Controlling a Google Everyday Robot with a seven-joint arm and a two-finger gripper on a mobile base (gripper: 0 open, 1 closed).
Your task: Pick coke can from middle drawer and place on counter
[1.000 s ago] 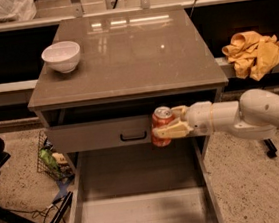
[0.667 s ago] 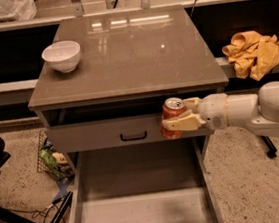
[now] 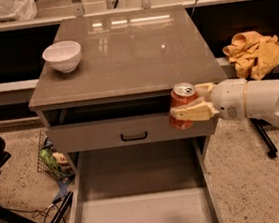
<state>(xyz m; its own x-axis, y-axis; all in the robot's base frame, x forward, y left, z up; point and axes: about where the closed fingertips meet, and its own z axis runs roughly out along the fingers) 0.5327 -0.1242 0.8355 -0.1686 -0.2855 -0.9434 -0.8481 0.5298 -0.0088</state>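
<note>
My gripper (image 3: 188, 103) comes in from the right on a white arm and is shut on the coke can (image 3: 181, 97), a red-orange can with a silver top. The can is upright, held in the air in front of the counter's front right edge, about level with that edge. The counter (image 3: 128, 54) is a glossy grey-brown slab reflecting lights. The middle drawer (image 3: 143, 208) is pulled wide open below, and its pale floor shows nothing on it.
A white bowl (image 3: 62, 56) sits at the counter's left rear. A closed drawer front with a black handle (image 3: 133, 136) lies under the counter. A yellow cloth (image 3: 253, 52) lies on the right ledge. A wire basket of litter (image 3: 52, 161) and a black chair base stand on the left.
My gripper has lifted the coke can up and to the right, from in front of the closed drawer front to the level of the counter's edge.
</note>
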